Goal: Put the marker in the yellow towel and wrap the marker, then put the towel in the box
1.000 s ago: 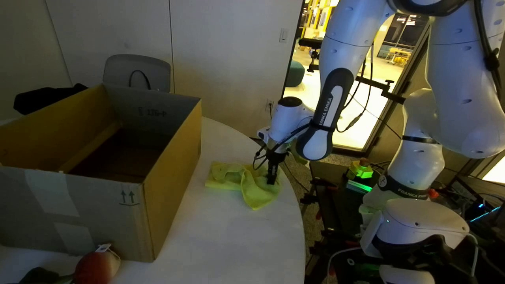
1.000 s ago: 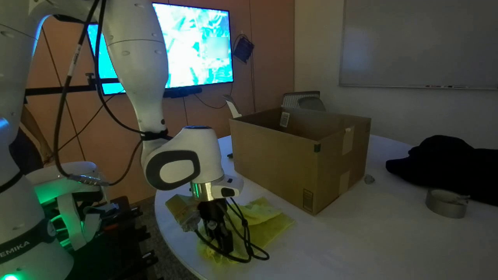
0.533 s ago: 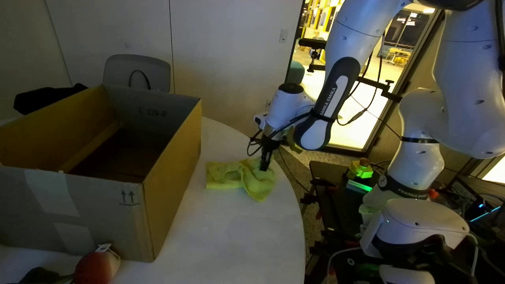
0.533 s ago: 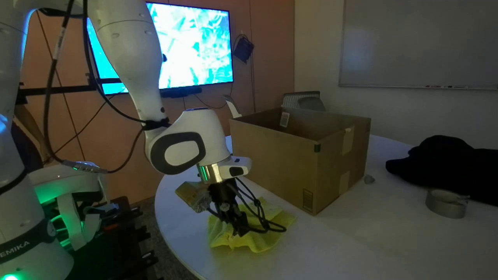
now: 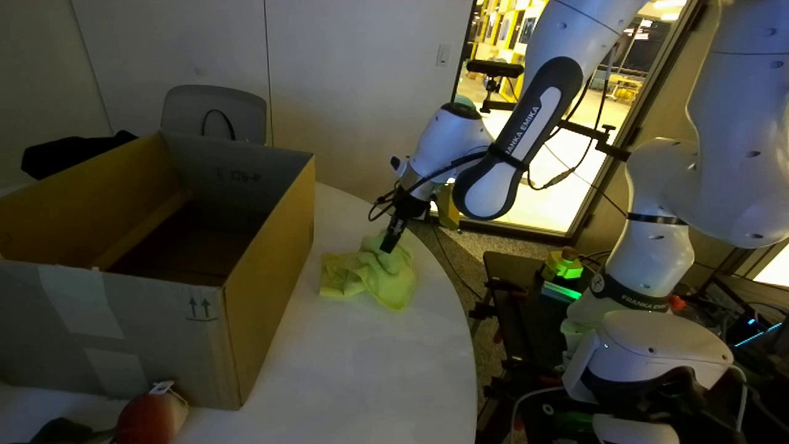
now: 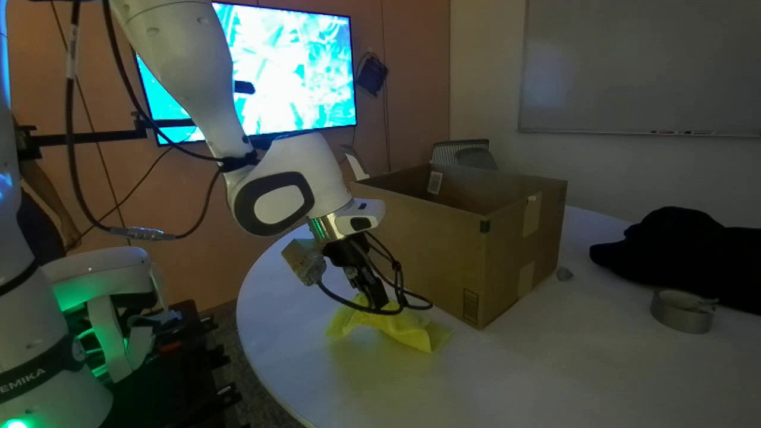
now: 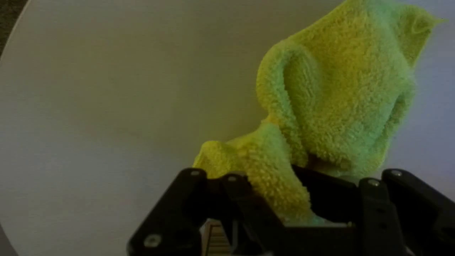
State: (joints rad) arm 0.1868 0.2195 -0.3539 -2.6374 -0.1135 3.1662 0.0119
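The yellow towel [image 5: 391, 287] is a bunched, folded cloth on the white table. It also shows in an exterior view [image 6: 410, 330] and in the wrist view [image 7: 348, 85]. My gripper [image 5: 388, 246] tilts over the towel's far part and is shut on a fold of it. In the wrist view, that fold stands up between the fingers [image 7: 280, 183]. Part of the towel is lifted, and the rest seems to rest on the table. The marker is hidden or out of view. The brown cardboard box [image 5: 271, 271] stands open beside the towel and shows in an exterior view [image 6: 422, 249].
A reddish round object [image 5: 151, 416] lies by the box's near corner. A roll of tape [image 6: 681, 312] and a black cloth [image 6: 684, 255] lie on the table beyond the box. The table's curved edge [image 5: 465, 308] is close to the towel.
My gripper has risen, tilted and moved toward the box, pulling the held part of the towel up and along. The towel is more bunched. The box has not moved.
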